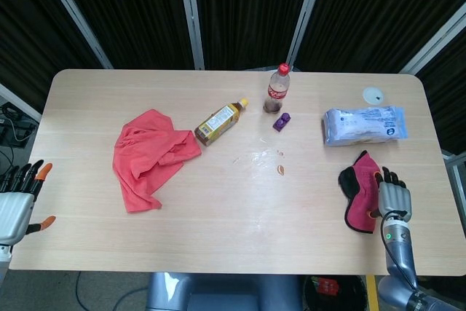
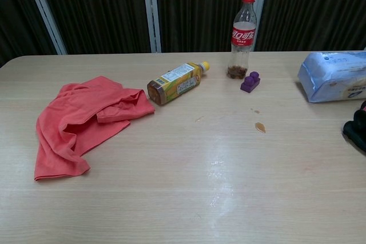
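My right hand (image 1: 392, 200) is low at the table's right front, its fingers stretched forward along the right edge of a crumpled maroon-and-black cloth (image 1: 359, 193). It lies against the cloth without visibly gripping it. The chest view shows only a dark corner of that cloth (image 2: 357, 127) at its right border. My left hand (image 1: 17, 205) hangs off the table's left front corner with fingers apart and nothing in it. Neither hand appears in the chest view.
On the wooden table (image 1: 218, 238) lie a coral cloth (image 1: 149, 154), a yellow tea bottle (image 1: 218, 121) on its side, an upright cola bottle (image 1: 277, 89), a purple block (image 1: 282, 121), a wipes pack (image 1: 364, 125) and a small brown spill (image 1: 280, 170).
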You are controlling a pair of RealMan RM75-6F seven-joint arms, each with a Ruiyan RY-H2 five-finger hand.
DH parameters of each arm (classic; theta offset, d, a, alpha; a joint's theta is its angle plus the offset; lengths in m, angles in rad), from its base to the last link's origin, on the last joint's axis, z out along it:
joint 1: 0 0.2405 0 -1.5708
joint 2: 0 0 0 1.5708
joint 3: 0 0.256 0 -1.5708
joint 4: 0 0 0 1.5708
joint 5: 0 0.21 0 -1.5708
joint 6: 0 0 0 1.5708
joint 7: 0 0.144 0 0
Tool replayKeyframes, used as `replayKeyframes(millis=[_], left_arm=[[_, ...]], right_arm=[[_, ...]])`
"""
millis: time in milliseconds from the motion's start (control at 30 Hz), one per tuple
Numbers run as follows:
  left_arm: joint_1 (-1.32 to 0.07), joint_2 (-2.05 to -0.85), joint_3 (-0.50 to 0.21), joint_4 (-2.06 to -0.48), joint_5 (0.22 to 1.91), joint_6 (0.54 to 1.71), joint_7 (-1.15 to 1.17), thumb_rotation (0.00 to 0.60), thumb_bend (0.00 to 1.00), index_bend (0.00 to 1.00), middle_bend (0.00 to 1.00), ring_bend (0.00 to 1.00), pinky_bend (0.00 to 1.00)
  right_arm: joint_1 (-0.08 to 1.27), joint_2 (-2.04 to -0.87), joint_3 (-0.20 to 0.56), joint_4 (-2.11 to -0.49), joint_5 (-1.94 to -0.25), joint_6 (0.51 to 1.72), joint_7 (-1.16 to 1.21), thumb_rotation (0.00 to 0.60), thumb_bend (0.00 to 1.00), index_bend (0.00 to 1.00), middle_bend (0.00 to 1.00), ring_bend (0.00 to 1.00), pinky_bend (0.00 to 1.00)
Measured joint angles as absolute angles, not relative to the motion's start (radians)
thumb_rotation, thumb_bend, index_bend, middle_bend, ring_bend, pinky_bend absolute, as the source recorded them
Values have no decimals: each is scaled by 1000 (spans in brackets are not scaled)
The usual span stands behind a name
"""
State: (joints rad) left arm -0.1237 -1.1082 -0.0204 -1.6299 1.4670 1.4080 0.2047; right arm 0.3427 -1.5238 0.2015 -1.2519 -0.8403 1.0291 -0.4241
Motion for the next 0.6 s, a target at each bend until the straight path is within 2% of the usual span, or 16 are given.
replayKeyframes(millis=[133, 233, 333, 400, 500, 600], left_arm=[[-123, -1109, -21, -1630, 1462, 1407, 204, 600, 0, 0, 0, 0, 0], [-123, -1108, -21, -1631, 1457, 1404, 204, 600, 0, 0, 0, 0, 0], [-124, -1107, -21, -1634, 1452, 1401, 206, 600, 0, 0, 0, 0, 0], [-124, -1107, -21, -1635, 1451, 1400, 206, 600, 0, 0, 0, 0, 0], [-124, -1106, -22, -1637, 1448, 1400, 204, 600, 0, 0, 0, 0, 0], [-124, -1106, -22, -1638, 1445, 1398, 201, 600, 0, 0, 0, 0, 0]], right_arm=[[359, -1554, 209, -1208, -836, 1017, -411, 600, 80, 221, 68, 0, 194], [370, -1576, 218, -1181, -836, 1013, -395, 600, 195, 289, 135, 28, 321], [379, -1593, 221, -1154, -841, 1009, -388, 600, 311, 391, 261, 182, 496], [385, -1606, 222, -1133, -848, 1006, -381, 600, 384, 496, 413, 345, 621], [390, -1618, 219, -1116, -875, 1010, -367, 600, 435, 635, 554, 479, 716], [391, -1624, 210, -1114, -922, 1026, -343, 600, 444, 695, 591, 512, 742]])
